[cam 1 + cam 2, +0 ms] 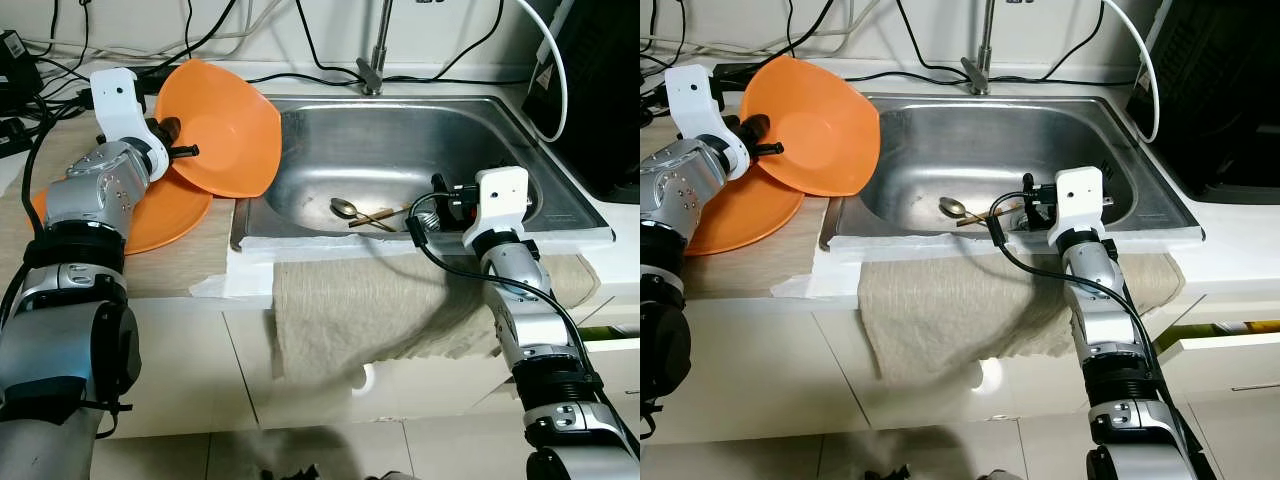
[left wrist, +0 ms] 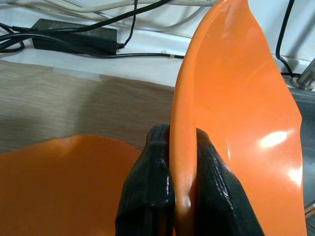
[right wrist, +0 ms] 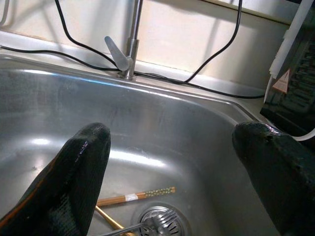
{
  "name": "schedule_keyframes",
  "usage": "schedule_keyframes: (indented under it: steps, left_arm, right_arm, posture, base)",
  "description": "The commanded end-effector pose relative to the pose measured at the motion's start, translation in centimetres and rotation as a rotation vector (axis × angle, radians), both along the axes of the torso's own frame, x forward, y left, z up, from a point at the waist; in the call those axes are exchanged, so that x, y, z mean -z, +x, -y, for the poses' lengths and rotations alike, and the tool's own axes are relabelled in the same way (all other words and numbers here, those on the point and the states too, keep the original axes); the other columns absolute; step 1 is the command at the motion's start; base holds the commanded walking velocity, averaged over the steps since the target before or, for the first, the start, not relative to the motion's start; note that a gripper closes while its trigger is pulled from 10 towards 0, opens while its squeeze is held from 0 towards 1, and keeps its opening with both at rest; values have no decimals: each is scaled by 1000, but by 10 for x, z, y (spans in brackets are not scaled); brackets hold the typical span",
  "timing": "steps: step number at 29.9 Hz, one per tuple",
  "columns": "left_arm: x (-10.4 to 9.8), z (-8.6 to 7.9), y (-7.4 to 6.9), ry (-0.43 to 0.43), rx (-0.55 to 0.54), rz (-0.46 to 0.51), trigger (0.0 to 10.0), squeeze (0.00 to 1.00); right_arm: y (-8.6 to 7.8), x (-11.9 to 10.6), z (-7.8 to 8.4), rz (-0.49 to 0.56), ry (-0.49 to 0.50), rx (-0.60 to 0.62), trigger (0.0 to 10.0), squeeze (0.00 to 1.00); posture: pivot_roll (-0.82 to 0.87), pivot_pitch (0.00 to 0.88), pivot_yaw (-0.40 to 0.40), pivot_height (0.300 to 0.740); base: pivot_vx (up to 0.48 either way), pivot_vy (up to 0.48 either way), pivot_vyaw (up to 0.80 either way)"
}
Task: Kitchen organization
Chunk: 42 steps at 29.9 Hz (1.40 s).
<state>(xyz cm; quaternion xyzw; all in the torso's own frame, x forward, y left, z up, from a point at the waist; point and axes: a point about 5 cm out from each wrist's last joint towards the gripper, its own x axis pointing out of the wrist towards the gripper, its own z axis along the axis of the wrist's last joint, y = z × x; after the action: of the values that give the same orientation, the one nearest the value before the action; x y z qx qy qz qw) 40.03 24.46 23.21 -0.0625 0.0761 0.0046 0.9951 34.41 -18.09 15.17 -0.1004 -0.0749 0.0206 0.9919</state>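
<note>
- Here, at the far left, the left gripper (image 1: 185, 151) pinches the rim of an orange plate (image 1: 225, 130), one black finger on each face, and holds it tilted up on edge over the seam between counter and sink.
- Below it, a second orange plate (image 1: 165, 215) lies flat on the wooden counter (image 1: 190, 265), partly under the raised one.
- The step in hand looks like clearing dishes onto the counter; the next move probably calls for lowering the held plate flat onto the other before letting go.
- In the middle, the steel sink (image 1: 400, 140) holds a spoon (image 1: 346, 208) and chopsticks (image 1: 372, 217) near the drain.
- At the right, the right gripper (image 1: 436, 203) hovers at the sink's front rim with its fingers spread wide and empty; reaching the cutlery would call for dipping down and leftward.
- A cloth (image 1: 400, 305) hangs over the counter's front edge.
</note>
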Motion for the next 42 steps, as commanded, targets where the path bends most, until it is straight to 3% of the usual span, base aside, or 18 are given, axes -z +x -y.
schedule_keyframes:
  steps: [1, 24, 42]
  left_arm:
    - [15, 1, -2, 30, -7, -76, 0, 0]
    - [15, 4, -5, 31, -3, -74, 0, 0]
    - [17, 5, -3, 30, -7, -79, 0, 0]
  right_arm:
    - [0, -5, 5, 15, -1, 7, 10000, 0]
    - [-7, -5, 10, 23, -2, 6, 10000, 0]
    - [-1, -3, 9, 10, -1, 8, 10000, 0]
  posture:
    - [-37, 0, -31, 740]
    - [-16, 0, -45, 740]
    - [-11, 0, -39, 740]
  base:
    - [0, 0, 0]
    - [0, 0, 0]
    - [0, 0, 0]
